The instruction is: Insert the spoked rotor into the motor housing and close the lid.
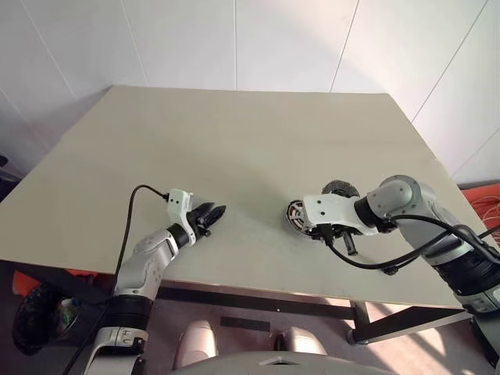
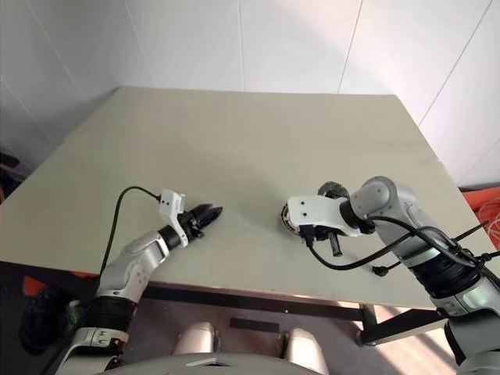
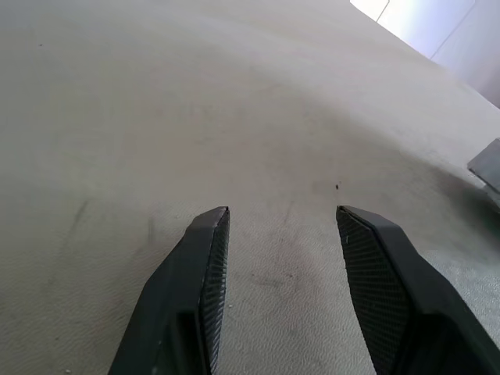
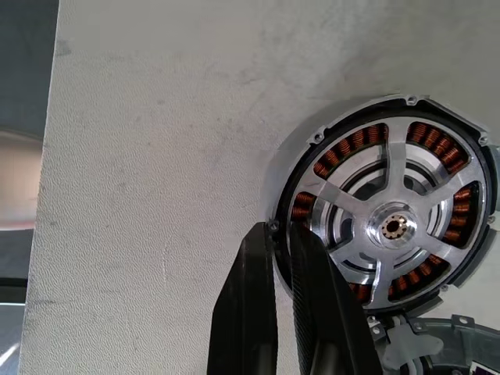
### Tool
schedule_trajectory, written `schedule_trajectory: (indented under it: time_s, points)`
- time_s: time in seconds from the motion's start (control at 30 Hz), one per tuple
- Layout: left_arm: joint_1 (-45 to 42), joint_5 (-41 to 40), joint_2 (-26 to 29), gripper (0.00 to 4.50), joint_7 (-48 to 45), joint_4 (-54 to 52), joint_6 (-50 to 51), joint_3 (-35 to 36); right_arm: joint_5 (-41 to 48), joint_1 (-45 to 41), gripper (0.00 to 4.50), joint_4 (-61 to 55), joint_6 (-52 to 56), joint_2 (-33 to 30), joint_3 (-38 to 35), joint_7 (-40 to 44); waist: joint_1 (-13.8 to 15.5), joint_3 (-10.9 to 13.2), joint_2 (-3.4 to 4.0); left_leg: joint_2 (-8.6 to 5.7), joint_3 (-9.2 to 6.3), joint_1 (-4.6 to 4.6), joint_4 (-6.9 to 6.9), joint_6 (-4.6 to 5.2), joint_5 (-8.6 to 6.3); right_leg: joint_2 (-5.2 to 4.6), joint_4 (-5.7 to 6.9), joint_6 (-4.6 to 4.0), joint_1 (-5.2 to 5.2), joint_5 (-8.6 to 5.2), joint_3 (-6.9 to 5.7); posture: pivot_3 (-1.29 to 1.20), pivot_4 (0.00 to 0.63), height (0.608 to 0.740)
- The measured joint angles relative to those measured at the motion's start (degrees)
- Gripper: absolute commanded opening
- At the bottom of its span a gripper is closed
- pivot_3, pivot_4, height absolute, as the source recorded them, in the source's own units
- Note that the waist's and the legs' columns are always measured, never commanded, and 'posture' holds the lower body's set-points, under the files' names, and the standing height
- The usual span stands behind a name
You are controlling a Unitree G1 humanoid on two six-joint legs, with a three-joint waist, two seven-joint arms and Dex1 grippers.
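Two grippers sit apart on your bench (image 1: 234,156): the left gripper (image 3: 281,226) rests spread and empty, clear of the work. The right gripper (image 4: 283,242), pressed together, hangs at the motor housing (image 4: 391,211) rim; its spoked rotor (image 4: 394,226) looks seated.

A bare test lab: a plain beige worktable (image 1: 234,156) stands against white panelled walls (image 1: 234,39), with loose cables (image 1: 484,207) beside the table.

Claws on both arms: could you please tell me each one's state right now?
Left claw: open, empty.
Right claw: closed, holding the motor's rim.
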Motion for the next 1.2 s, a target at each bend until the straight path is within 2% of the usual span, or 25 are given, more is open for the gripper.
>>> schedule_trajectory:
  time_s: [0.17, 0.37, 0.53, 0.7, 0.97, 1.2]
  points:
    - [0.08, 0.20, -1.21, 2.30, 0.57, 0.29, -0.86, 0.04, 2.50, -4.79, 0.02, -3.18, 9.19, 0.33, -0.05, 0.33, 0.06, -0.01, 0.02, -0.01, -0.01, 0.00, 0.01, 0.00, 0.00, 0.00, 0.01, 0.00, 0.02, 0.00, 0.00, 0.00, 0.000, 0.740]
    - [0.12, 0.28, -1.75, 2.30, 0.89, 0.40, -1.18, 0.18, 6.89, -12.10, 0.02, -3.46, 27.57, 3.74, 0.63, -0.94, 0.14, -0.01, 0.05, -0.01, -0.02, 0.02, 0.02, -0.01, 0.01, 0.00, 0.06, -0.01, 0.02, 0.00, 0.00, 0.00, 0.000, 0.740]
    - [0.18, 0.26, -1.64, 2.30, 1.01, 0.40, -1.37, 0.31, 12.76, -19.74, 0.02, -1.76, 48.34, 9.87, 1.59, -5.30, 0.07, 0.06, 0.17, 0.00, -0.02, 0.03, 0.02, -0.11, 0.06, 0.00, 0.16, -0.01, -0.05, 0.01, 0.01, 0.00, 0.000, 0.740]
    - [0.18, 0.17, -1.59, 2.30, 1.03, 0.32, -1.37, 0.29, 19.74, -25.33, 0.02, -0.31, 62.40, 14.07, 0.54, -10.62, 0.24, 0.06, 0.16, -0.01, -0.03, 0.03, 0.00, -0.35, 0.19, 0.00, 0.14, -0.01, -0.04, 0.00, 0.01, 0.00, 0.000, 0.740]
    - [0.56, 0.08, -1.04, 2.30, 1.10, -0.26, -0.82, 0.32, 32.77, -25.66, 0.02, 1.33, 65.15, 14.45, -0.07, -20.12, 0.25, 0.05, 0.15, -0.02, -0.02, 0.09, -0.19, -0.55, 0.30, 0.01, 0.13, -0.01, -0.02, 0.00, 0.03, 0.00, 0.000, 0.740]
    - [0.84, 0.08, -0.80, 2.30, 1.12, -0.68, -0.71, 0.32, 35.98, -26.02, 0.02, 3.52, 65.09, 16.77, -4.19, -28.29, 0.16, 0.06, 0.16, -0.03, -0.01, 0.03, -0.33, -0.66, 0.37, 0.03, 0.13, -0.01, -0.06, 0.00, 0.03, 0.00, 0.000, 0.740]
